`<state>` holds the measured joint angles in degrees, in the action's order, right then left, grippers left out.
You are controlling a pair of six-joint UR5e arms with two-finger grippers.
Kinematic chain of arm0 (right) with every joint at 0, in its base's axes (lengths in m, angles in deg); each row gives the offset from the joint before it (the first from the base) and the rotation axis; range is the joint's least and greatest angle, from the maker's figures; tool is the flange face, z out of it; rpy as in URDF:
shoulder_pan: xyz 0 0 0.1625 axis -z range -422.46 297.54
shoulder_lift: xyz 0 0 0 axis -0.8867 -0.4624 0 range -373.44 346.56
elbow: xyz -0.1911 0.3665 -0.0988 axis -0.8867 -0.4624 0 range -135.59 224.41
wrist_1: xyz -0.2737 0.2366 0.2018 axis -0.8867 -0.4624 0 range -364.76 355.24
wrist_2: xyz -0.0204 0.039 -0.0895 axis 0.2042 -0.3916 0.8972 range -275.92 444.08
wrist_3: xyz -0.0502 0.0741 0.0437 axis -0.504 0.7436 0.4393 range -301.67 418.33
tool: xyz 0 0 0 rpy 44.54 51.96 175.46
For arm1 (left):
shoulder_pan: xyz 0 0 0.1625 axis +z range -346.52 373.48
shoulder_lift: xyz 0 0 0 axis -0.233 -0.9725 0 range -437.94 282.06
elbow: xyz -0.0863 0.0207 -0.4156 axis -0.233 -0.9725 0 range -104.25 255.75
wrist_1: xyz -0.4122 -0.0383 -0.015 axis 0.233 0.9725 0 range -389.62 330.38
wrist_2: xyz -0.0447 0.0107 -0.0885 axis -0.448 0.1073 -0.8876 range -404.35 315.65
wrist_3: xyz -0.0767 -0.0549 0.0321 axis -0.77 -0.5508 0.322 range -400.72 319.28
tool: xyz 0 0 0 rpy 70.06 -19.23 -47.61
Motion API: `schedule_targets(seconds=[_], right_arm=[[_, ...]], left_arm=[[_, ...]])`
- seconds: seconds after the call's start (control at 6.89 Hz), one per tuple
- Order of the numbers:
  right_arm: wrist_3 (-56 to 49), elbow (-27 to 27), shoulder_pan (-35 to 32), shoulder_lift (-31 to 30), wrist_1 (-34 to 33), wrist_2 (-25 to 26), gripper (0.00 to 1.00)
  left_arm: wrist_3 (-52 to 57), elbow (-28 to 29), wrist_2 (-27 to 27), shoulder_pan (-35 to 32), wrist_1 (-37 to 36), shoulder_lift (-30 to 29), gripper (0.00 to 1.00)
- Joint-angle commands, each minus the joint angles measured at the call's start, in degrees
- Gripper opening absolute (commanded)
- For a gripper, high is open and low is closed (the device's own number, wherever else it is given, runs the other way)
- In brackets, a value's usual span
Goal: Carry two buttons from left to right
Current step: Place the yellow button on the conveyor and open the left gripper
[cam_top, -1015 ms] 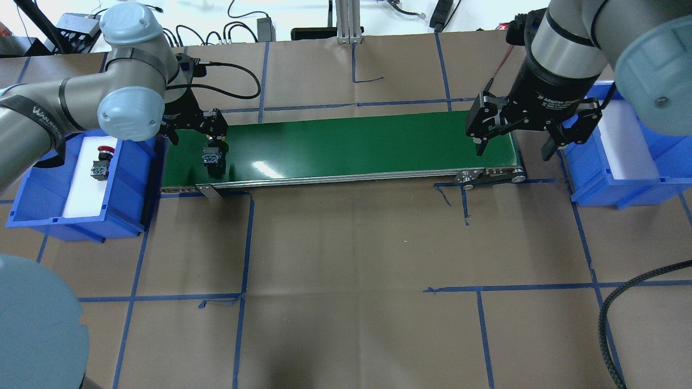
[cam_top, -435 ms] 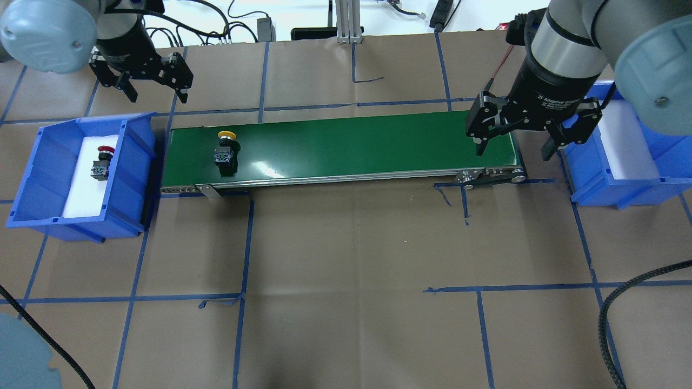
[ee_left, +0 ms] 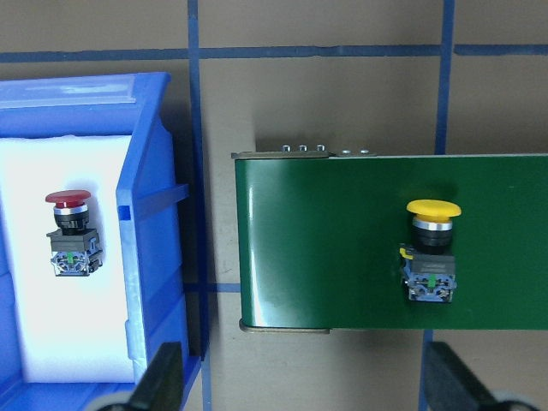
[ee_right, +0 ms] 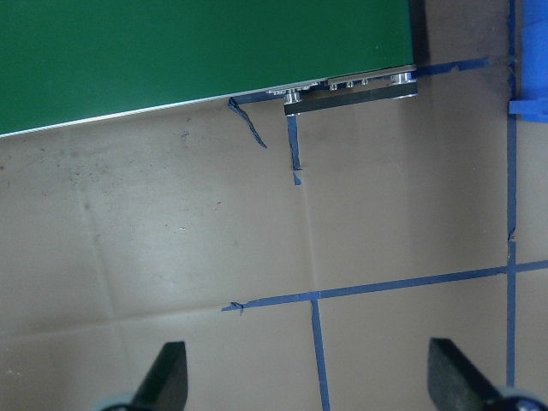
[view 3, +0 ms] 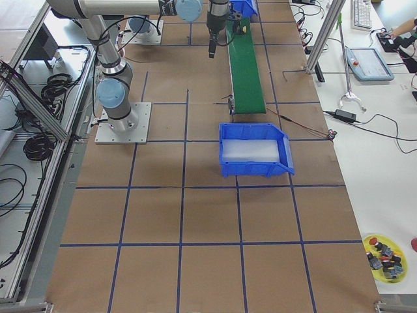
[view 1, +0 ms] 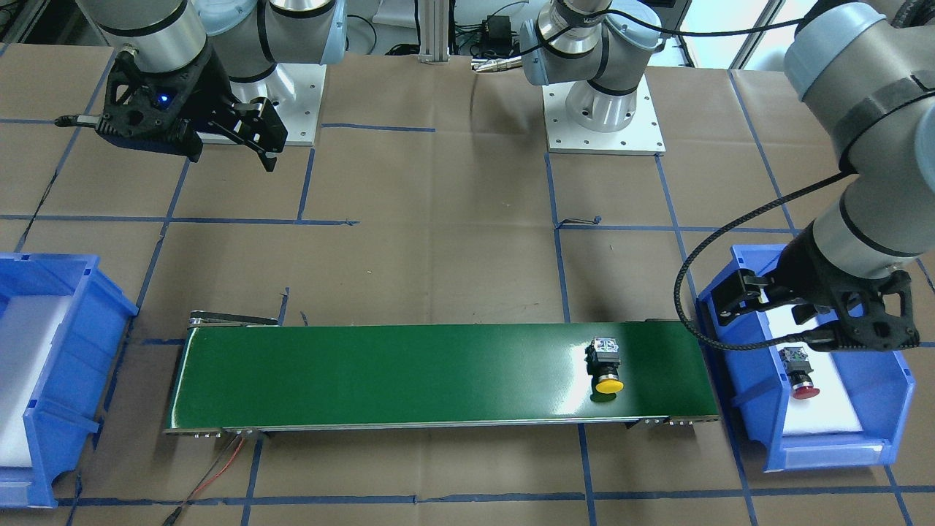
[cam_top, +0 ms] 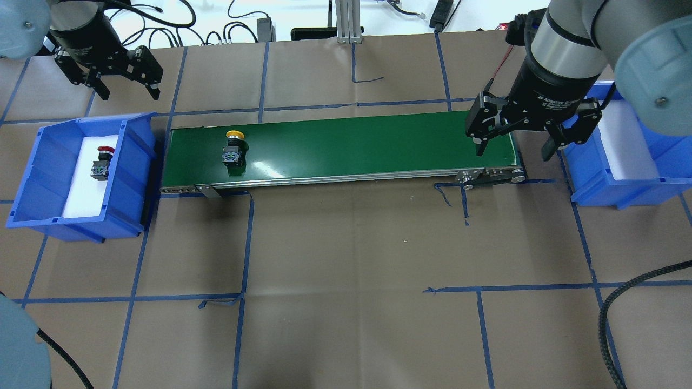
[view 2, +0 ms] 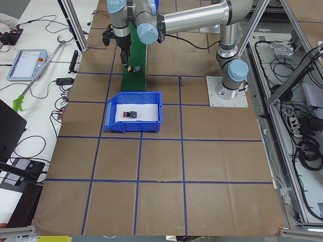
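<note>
Buttons: two.
- Yellow button [cam_top: 233, 147]: lying on side on green conveyor belt [cam_top: 351, 143], near belt's left end, cap pointing away from robot.
- Red button [cam_top: 101, 162]: lying on white pad [cam_top: 81, 200] inside left blue bin [cam_top: 135, 178], bin just beside belt's left end.
- Left gripper [cam_top: 130, 92]: spread wide, empty, raised near left bin and belt's left end.
- Right gripper [cam_top: 512, 151]: spread wide, empty, above bare table on robot's side of belt's right end, beside right blue bin [cam_top: 594, 186].
- Tabletop [cam_top: 351, 243]: brown paper, blue tape grid.

I see a table [cam_top: 351, 243] covered in brown paper and marked with a blue tape grid [cam_top: 135, 297]. A white bench [view 3: 391, 195] carrying cables [view 3: 365, 120] runs along one side, with an aluminium frame post [view 3: 324, 36] at that edge.
</note>
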<state>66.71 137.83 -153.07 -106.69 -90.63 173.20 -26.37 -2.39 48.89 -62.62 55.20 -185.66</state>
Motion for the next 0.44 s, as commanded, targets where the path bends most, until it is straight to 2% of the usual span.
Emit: schedule_targets(seconds=[0.0, 0.29], right_arm=[[-0.03, 0.00, -0.09, 0.00, 0.00, 0.00, 1.00], [-0.03, 0.00, 0.00, 0.00, 0.00, 0.00, 1.00]], left_arm=[[8.72, -0.17, -1.82, 6.89, 0.08, -0.48, 1.00], [15.42, -0.35, -2.01, 12.53, 0.08, -1.09, 0.99]])
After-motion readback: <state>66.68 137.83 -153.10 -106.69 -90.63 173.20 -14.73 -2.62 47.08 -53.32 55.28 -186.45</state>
